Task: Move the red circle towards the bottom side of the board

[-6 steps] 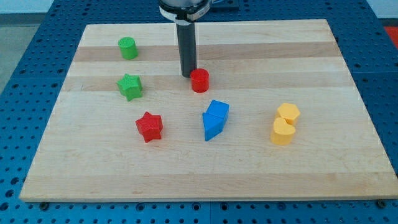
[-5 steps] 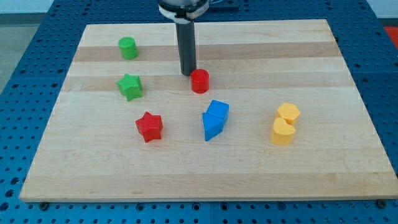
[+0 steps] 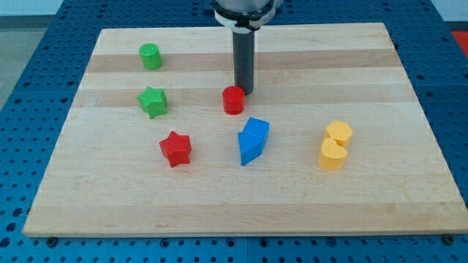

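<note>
The red circle (image 3: 233,101) sits near the middle of the wooden board (image 3: 380,190), a little above centre. My tip (image 3: 244,91) stands just above and to the right of it, touching or almost touching its upper right edge. The dark rod rises from there to the view's top.
A red star (image 3: 175,148) lies below-left of the red circle. Two joined blue blocks (image 3: 253,140) lie just below it. A green circle (image 3: 151,56) and a green star (image 3: 153,101) are at the left. Two yellow blocks (image 3: 335,145) are at the right.
My tip has moved from the red circle's upper left to its upper right. The red circle has shifted slightly down and to the left.
</note>
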You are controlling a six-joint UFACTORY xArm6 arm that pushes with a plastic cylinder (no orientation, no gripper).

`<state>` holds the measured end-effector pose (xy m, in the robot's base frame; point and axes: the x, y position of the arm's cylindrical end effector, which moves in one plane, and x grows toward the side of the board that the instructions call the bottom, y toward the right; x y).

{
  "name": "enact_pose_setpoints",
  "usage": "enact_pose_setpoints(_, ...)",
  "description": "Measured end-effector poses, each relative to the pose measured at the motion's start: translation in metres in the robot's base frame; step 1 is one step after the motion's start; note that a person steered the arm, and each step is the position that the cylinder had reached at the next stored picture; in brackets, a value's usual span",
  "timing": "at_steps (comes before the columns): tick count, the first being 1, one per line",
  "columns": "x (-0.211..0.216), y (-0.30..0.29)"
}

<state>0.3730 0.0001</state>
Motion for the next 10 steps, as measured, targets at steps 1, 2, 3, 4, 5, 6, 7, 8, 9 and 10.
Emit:
enact_pose_setpoints(1,0.006,-0.006)
enact_pose_setpoints(2,0.065,-0.022)
enact_pose_setpoints(3,0.067,-0.021)
enact_pose_setpoints(4,0.063,-0.013)
enact_pose_setpoints(5,0.056,-0.019)
enact_pose_setpoints(6,0.083,-0.045)
enact_pose_setpoints(7,0.118,-0.061)
enact_pose_setpoints(8,0.135,-0.066)
enact_pose_setpoints(9,0.135,-0.066)
enact_pose_setpoints(10,0.130,-0.066)
